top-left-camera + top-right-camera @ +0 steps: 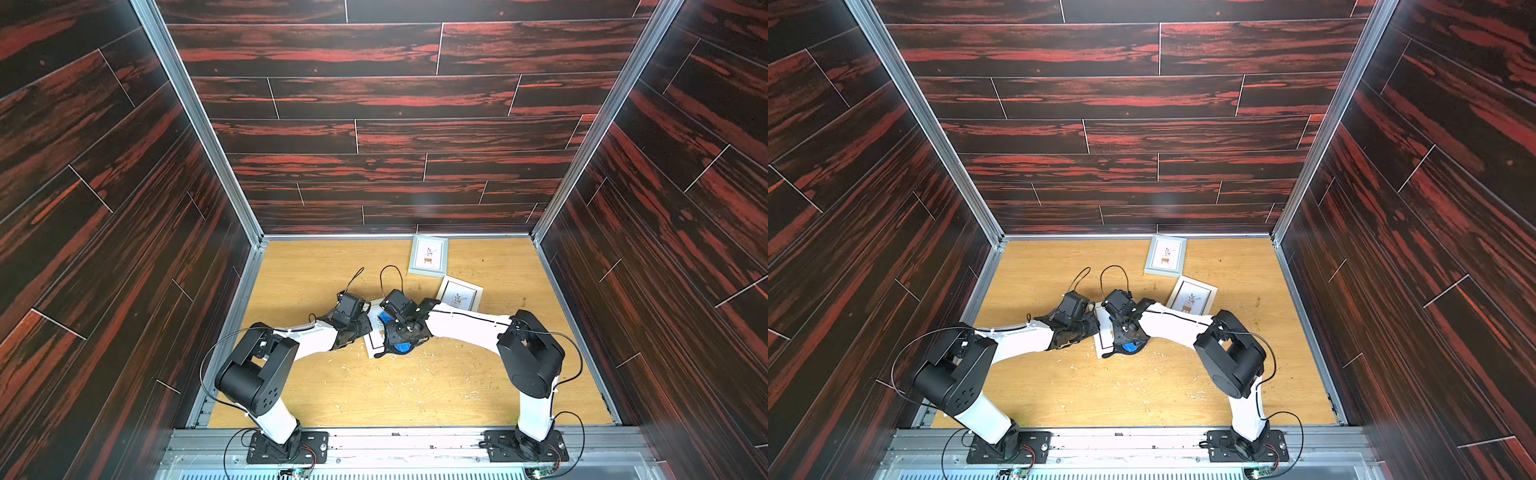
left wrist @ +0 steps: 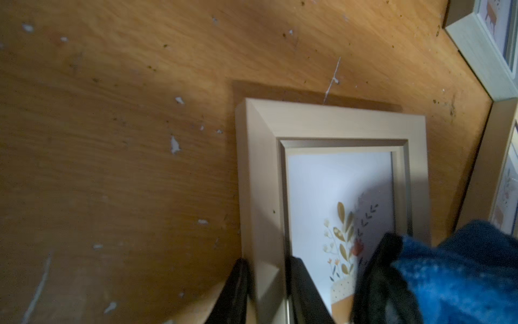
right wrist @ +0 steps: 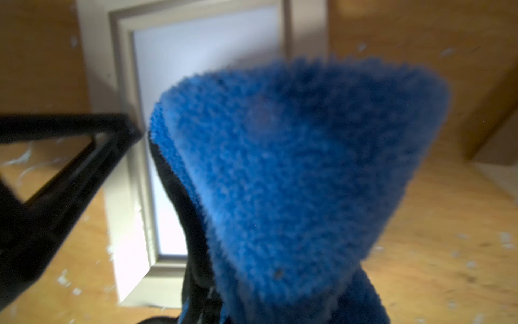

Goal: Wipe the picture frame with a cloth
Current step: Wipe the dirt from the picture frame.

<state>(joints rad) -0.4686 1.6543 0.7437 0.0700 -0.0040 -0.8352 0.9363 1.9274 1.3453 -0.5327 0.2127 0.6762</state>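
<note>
My left gripper [image 2: 269, 283] has its jaws closed narrowly across one side rail of the pale beige wooden picture frame [image 2: 330, 120] with a flower print under glass. One finger sits outside the rail and one over the glass, steadying the frame on the scuffed oak-coloured tabletop [image 1: 316, 270]. The frame sits mid-table between both arms. My right gripper [image 1: 400, 337] is fully shut on the bright blue fluffy microfibre cloth [image 3: 294, 168], which hangs bunched beneath it over the frame's near end. I judge the wipe is under way. To do it well, I want the cloth pressed lightly and dragged in long strokes along the glass, then over each rail, steering away from the left finger on the glass. The left clamp must be firm so the frame does not skid. I also need to stay clear of the two spare frames just beyond, one grey-blue [image 1: 428, 254] and one cream [image 1: 459, 293]
</note>
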